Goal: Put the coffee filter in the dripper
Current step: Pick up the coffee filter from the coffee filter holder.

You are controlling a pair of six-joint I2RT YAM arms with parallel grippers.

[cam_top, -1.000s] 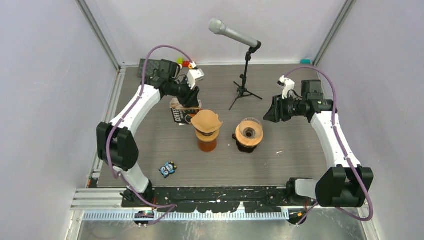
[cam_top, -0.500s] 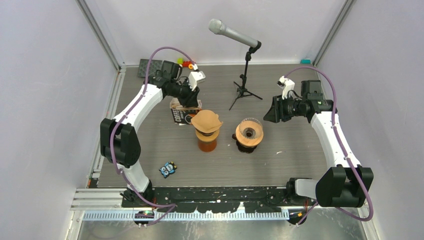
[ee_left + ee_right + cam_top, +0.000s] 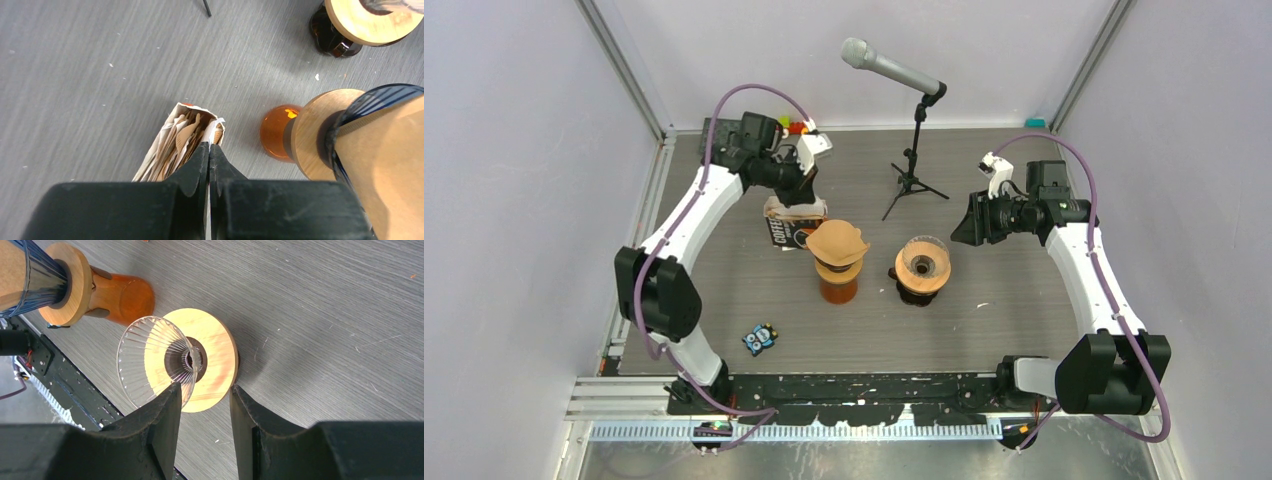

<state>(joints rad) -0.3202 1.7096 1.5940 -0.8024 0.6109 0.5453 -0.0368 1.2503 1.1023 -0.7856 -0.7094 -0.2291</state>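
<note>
The left fingers (image 3: 199, 164) are closed at the mouth of the white paper packet of brown coffee filters (image 3: 172, 146); a pinch can't be confirmed. The right fingers (image 3: 164, 412) are held open above the clear ribbed glass dripper (image 3: 144, 354).

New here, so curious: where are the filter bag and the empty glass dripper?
filter bag (image 3: 182, 135): left wrist view, on the filters in its mouth.
empty glass dripper (image 3: 145, 357): right wrist view, on its ribbed wall.

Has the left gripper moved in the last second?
Yes, slightly: the left gripper edged away from the microphone stand, toward the far-left corner, above the filter bag.
</note>
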